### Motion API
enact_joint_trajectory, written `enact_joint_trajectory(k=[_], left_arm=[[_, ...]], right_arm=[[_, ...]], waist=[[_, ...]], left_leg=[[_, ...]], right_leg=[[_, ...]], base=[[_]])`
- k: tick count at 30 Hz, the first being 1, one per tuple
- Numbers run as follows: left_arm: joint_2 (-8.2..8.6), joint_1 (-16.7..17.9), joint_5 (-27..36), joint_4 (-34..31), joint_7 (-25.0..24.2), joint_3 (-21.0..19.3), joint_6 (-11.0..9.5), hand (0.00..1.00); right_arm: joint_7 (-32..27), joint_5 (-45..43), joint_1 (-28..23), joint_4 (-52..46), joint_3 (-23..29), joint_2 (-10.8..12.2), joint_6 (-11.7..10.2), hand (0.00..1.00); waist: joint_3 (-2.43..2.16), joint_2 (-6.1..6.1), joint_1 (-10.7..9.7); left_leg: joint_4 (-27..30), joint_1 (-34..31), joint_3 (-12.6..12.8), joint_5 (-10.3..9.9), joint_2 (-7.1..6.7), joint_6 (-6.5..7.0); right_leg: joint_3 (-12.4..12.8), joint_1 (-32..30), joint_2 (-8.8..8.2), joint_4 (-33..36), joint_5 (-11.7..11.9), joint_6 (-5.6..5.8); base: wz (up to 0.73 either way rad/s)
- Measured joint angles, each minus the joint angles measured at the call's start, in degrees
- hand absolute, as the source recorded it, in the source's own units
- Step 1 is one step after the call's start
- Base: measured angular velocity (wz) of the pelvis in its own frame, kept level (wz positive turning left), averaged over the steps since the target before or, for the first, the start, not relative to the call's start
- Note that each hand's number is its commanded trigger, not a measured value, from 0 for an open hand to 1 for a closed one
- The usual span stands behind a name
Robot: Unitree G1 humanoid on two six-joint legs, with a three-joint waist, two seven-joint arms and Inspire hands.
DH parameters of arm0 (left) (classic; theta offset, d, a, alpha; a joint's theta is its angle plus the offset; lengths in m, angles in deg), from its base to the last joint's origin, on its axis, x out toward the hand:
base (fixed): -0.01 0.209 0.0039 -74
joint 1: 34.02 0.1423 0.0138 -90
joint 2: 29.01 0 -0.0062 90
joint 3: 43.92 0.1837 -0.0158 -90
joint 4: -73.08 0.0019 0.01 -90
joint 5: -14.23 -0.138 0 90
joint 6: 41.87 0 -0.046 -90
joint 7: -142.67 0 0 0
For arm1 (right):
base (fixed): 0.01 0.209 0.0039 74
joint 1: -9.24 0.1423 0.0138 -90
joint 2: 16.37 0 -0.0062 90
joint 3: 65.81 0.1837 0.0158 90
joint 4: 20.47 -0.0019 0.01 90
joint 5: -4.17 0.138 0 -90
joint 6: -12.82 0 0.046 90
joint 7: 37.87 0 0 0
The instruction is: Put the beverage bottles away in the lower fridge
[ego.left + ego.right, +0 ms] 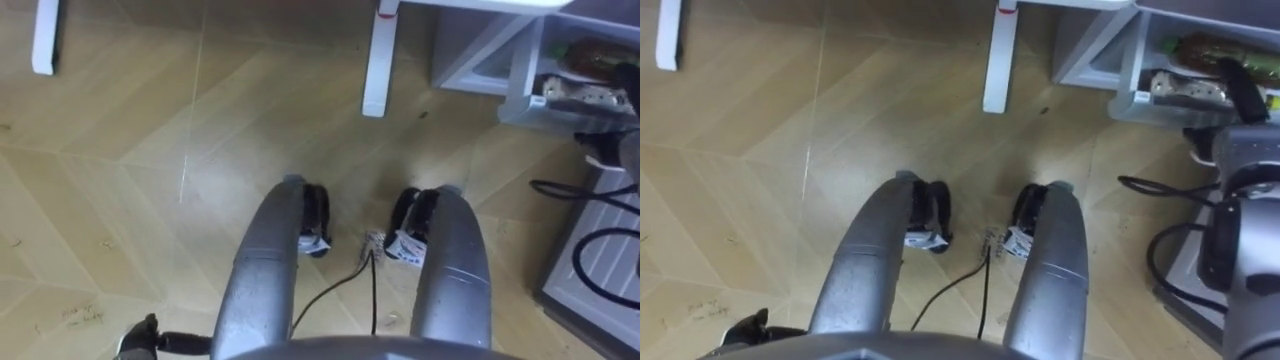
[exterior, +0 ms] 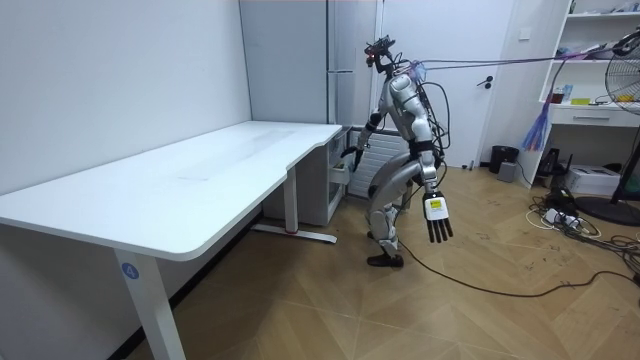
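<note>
I stand bent forward between the white desk [image 2: 200, 175] and the tall grey fridge [image 2: 345, 60]. At the upper right, a white pulled-out drawer [image 1: 1140, 105] of the opened lower fridge holds a brown-and-green drink bottle [image 1: 1205, 48] lying on its side, with a pale packet [image 1: 1185, 88] in front of it. My right hand [image 1: 1238, 95] reaches to that drawer's rim, and a dark finger lies across it. Its grip is hidden. My left hand [image 2: 437, 218] hangs at my side with straight fingers and holds nothing. It also shows at the lower left [image 1: 140, 342].
A white desk leg [image 1: 378, 60] stands on the wooden floor straight ahead, with another [image 1: 45, 35] at the far left. A white ribbed panel [image 1: 600, 260] lies low on my right. Cables, a fan and shelves stand at the room view's right [image 2: 590, 180].
</note>
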Motion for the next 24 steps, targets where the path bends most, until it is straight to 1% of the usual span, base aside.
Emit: enact_joint_trajectory(k=[3, 5, 6, 7, 8, 9, 12, 16, 17, 19, 21, 24], left_arm=[[-0.04, 0.0, 0.0, 0.0, 0.8, 0.0, -0.9, 0.00], [-0.27, 0.5, 0.1, 0.0, 1.1, 0.0, -1.0, 0.00], [-0.30, 0.5, 0.1, -0.1, 1.1, 0.0, -1.0, 0.00], [-0.28, 0.5, 0.1, -0.2, 1.0, 0.0, -1.1, 0.00], [-0.29, 0.5, 0.1, -0.3, 1.0, 0.1, -1.1, 0.00], [-0.34, 0.5, 0.1, -0.3, 1.0, 0.1, -1.1, 0.00], [-0.74, 0.6, 0.1, -1.0, 1.0, 0.1, -1.1, 0.00], [-1.70, 0.8, 0.1, -1.2, 1.0, 0.2, -1.0, 0.00], [-1.75, 1.0, 0.1, -1.4, 1.0, 0.2, -1.0, 0.00], [-1.90, 2.4, 0.1, -3.9, 1.0, 0.2, -1.0, 0.00], [-1.94, 3.1, 0.1, -5.1, 1.0, 0.2, -1.0, 0.00], [-1.95, 3.8, 0.0, -5.5, 0.9, 0.2, -1.0, 0.00]], right_arm=[[0.0, 0.0, 2.3, -2.0, -0.1, -0.6, -0.2, 0.00], [0.4, -0.4, 2.5, -2.2, -2.5, -0.8, 0.0, 0.00], [0.6, -0.7, 2.5, -2.5, -4.1, -0.8, 0.1, 0.00], [0.6, -0.8, 2.5, -2.8, -4.5, -0.8, 0.1, 0.00], [0.6, -0.8, 2.5, -2.8, -4.6, -0.9, 0.1, 0.00], [0.5, -1.0, 2.5, -2.8, -4.6, -1.0, 0.1, 0.00], [0.1, -1.0, 2.5, -2.9, -4.6, -1.3, 0.1, 0.00], [-0.2, -1.0, 2.5, -3.8, -6.7, -1.6, 0.1, 0.00], [-0.6, -1.0, 2.5, -4.5, -6.7, -1.6, 0.3, 0.00], [-1.8, -1.6, 2.5, -6.4, -6.9, -1.7, 1.6, 0.00], [-3.0, -1.6, 2.5, -7.8, -7.3, -1.8, 2.5, 0.00], [-3.4, -1.6, 2.5, -7.9, -7.9, -1.9, 2.6, 0.00]], waist=[[-0.03, -0.30, 0.2], [-0.10, -0.89, 0.1], [-0.14, -1.23, 0.1], [-0.14, -1.38, 0.1], [-0.14, -1.45, 0.2], [-0.13, -1.51, 0.4], [-0.13, -1.52, 1.0], [-0.13, -1.53, 0.9], [-0.13, -1.53, 0.9], [-0.12, -1.56, 0.5], [-0.14, -1.60, 0.4], [-0.12, -1.63, 0.4]], left_leg=[[0.0, 0.2, -0.2, 0.2, -0.03, 0.30], [0.0, 0.9, -0.2, 0.2, 0.07, 0.29], [0.0, 1.1, -0.3, 0.2, 0.08, 0.28], [0.1, 1.1, -0.4, 0.2, 0.07, 0.28], [0.1, 1.1, -0.4, 0.2, 0.05, 0.29], [0.1, 1.1, -0.5, 0.2, 0.02, 0.26], [0.1, 1.1, -0.5, 0.1, -0.05, 0.10], [0.1, 1.4, -0.5, 0.1, -0.12, 0.16], [0.1, 1.4, -0.5, 0.1, -0.11, 0.16], [0.1, 1.5, -0.5, 0.1, -0.11, 0.16], [0.1, 1.5, -0.5, 0.1, -0.09, 0.16], [0.2, 1.5, -0.5, 0.1, -0.10, 0.16]], right_leg=[[-0.2, 0.3, -0.05, 0.1, -0.1, -0.32], [-0.3, 1.1, -0.01, 0.1, -0.3, -0.55], [-0.4, 1.3, 0.01, 0.1, -0.4, -0.52], [-0.5, 1.4, 0.02, 0.1, -0.4, -0.48], [-0.5, 1.5, 0.00, 0.1, -0.4, -0.41], [-0.5, 1.5, -0.08, 0.1, -0.5, -0.10], [-0.5, 1.5, -0.17, 0.1, -0.6, -0.13], [-0.5, 1.8, -0.23, 0.2, -0.6, -0.12], [-0.5, 1.8, -0.22, 0.2, -0.6, -0.12], [-0.5, 1.9, -0.22, 0.2, -0.5, -0.01], [-0.5, 1.9, -0.17, 0.1, -0.5, 0.04], [-0.5, 2.0, -0.16, 0.1, -0.5, 0.05]], base=[[0.05], [0.00], [0.00], [0.04], [0.04], [0.00], [0.00], [0.00], [0.00], [0.00], [0.00], [0.00]])
